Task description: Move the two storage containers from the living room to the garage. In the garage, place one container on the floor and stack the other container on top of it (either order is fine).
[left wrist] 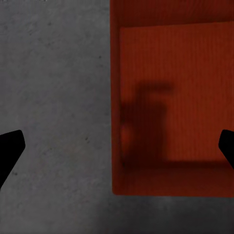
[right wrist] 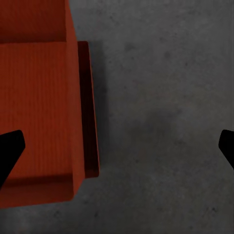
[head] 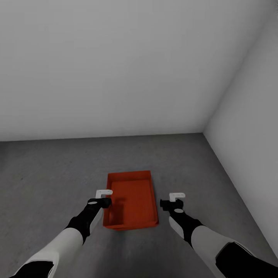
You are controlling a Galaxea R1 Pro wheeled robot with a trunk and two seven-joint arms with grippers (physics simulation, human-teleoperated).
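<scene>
- An orange-red rectangular thin-walled storage tub (head: 133, 197) is seen resting on the dark grey rough concrete floor (head: 46, 173), near the corner where two plain white walls (head: 116, 65) meet.
- In the right wrist view a second orange-red edge (right wrist: 88, 112) is shown jutting out just beside and below the upper tub's wall (right wrist: 34, 112) — the two alike tubs appear stacked, slightly offset.
- The left gripper (head: 103, 197) is held above the tub's left wall, its dark fingers (left wrist: 9, 148) spread wide with nothing between them; a shadow of it is cast onto the tub's bottom (left wrist: 170, 97).
- The right gripper (head: 173, 200) is held over bare floor just beside the tub's right wall — its fingers (right wrist: 9, 151) are likewise set wide apart and nothing is grasped.
</scene>
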